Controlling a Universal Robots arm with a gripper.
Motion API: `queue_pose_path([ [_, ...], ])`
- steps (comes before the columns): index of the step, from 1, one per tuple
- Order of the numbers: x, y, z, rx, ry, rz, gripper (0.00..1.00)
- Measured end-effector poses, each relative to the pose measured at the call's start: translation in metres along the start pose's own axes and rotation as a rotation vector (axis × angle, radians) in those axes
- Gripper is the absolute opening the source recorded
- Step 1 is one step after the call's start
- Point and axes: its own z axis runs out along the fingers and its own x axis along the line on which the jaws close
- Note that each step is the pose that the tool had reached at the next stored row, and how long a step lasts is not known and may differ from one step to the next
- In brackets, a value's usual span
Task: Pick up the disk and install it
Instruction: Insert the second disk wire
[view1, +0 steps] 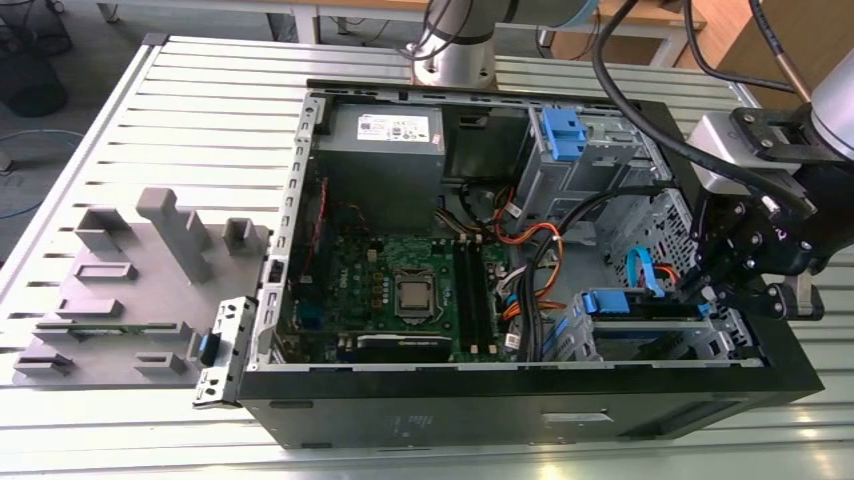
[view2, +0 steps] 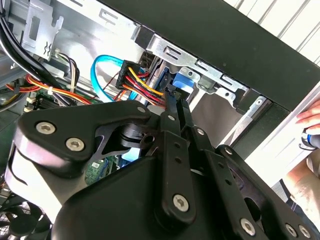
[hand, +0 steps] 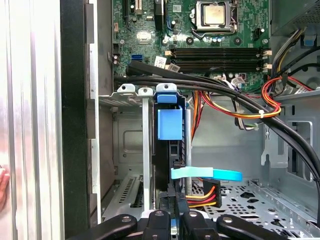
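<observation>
The disk (hand: 169, 145) stands on edge in the drive cage (view1: 667, 340) at the case's front corner, on the exterior view's right. Its blue plastic rail tab (hand: 169, 124) faces up, and the same tab (view2: 183, 82) shows in the second wrist view. In the exterior view the disk (view1: 651, 316) is a dark strip behind a blue tab. My gripper (view2: 175, 96) reaches down into the cage with its two black fingers (hand: 156, 219) drawn close together, tips at the disk's edge beside the tab. The disk's thin edge is between them. From the exterior view the gripper (view1: 721, 300) hangs over the cage's right end.
A light-blue data cable (hand: 210, 174) and a red-yellow power plug (view2: 134, 75) lie right beside the disk. Thick black cables (hand: 225, 95) cross above the cage. The motherboard (view1: 400, 290), power supply (view1: 380, 135) and a second cage (view1: 567, 140) fill the case. A person's hand (view2: 311, 119) rests outside the case wall.
</observation>
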Motion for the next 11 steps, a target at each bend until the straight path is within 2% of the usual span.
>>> queue_pose_path([
  [4,0.0001,0.0000,0.0002,0.0000,-0.0002,0.000,0.18],
  [5,0.0001,0.0000,0.0002,0.0000,-0.0001,0.000,0.24],
  [11,0.0000,0.0000,0.0016,0.0003,-0.0001,0.000,0.24],
])
